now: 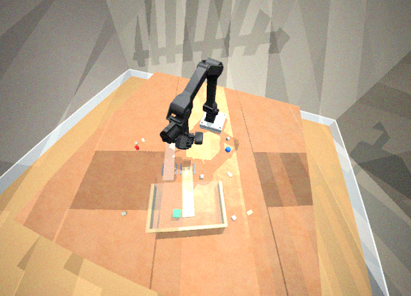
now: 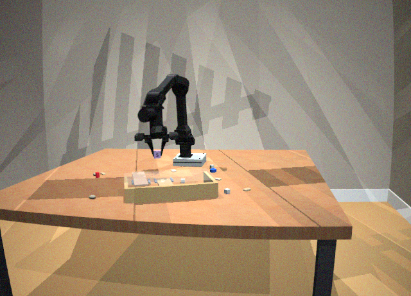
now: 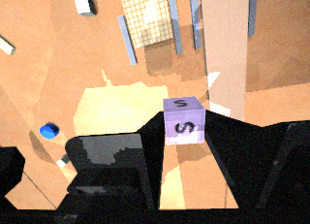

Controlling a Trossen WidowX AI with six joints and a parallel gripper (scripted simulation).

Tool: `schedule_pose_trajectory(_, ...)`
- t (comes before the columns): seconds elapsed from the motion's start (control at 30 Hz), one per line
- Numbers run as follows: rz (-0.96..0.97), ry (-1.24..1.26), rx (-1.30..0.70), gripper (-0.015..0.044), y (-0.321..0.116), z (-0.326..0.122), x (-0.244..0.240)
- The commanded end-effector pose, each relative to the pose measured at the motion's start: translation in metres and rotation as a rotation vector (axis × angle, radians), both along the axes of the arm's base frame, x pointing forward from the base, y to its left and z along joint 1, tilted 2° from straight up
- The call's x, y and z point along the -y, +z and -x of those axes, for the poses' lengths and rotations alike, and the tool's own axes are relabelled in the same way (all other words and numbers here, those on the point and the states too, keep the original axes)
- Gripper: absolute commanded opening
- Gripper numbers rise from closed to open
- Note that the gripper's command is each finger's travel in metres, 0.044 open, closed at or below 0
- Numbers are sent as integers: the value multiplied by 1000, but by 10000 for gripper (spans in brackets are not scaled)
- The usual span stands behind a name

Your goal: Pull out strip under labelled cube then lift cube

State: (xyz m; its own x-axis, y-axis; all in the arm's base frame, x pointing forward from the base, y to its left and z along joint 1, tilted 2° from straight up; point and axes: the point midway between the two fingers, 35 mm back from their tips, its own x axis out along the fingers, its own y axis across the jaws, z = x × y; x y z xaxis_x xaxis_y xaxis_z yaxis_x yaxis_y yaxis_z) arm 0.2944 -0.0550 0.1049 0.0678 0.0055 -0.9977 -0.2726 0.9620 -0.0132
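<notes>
The gripper is shut on the purple labelled cube, which shows a black S on two faces. It holds the cube well above the table. In the top view the cube is hidden by the arm. A pale pink strip lies between blue-grey rails, running towards the arm. A cream strip with a grid pattern lies beside it, its far end between rails and its other end within the tray's outline. No cube shows on the visible parts of either strip.
A wood-rimmed tray with see-through parts stands in front; a teal block is inside its outline. A blue piece, a red piece and several small pale bits lie around.
</notes>
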Motion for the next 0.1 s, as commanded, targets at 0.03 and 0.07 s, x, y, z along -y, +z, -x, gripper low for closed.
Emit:
schedule_pose_trajectory(0.03, 5, -2, -1, 0, 0, 0, 1)
schedule_pose_trajectory(0.07, 5, -2, -1, 0, 0, 0, 1)
